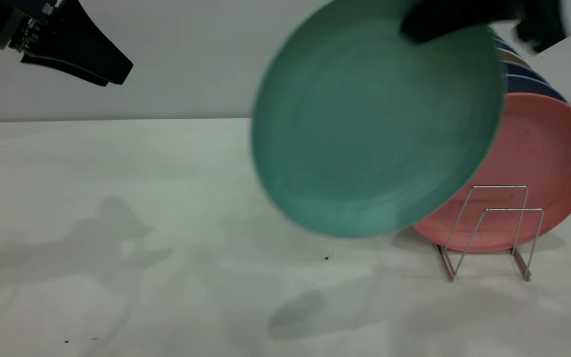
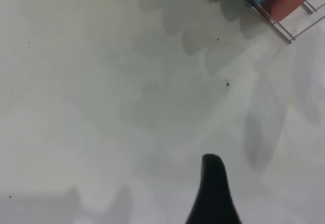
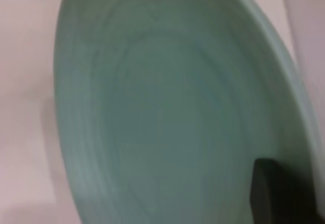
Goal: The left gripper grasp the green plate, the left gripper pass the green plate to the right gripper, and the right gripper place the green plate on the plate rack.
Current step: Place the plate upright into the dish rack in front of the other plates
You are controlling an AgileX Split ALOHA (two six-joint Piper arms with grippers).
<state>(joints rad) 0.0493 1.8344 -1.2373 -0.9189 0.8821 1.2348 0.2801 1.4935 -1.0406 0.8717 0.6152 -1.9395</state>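
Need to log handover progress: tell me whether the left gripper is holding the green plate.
No. The left gripper hangs apart, nothing in it, while the right gripper holds the green plate.

A round salmon-pink plastic plate [image 1: 538,168] stands on edge on the pale white tabletop [image 1: 117,198], with the rims of several dark blue plates [image 1: 533,84] lined up close behind it and a small dark speck [image 1: 326,258] lying on the tabletop near the pink plate
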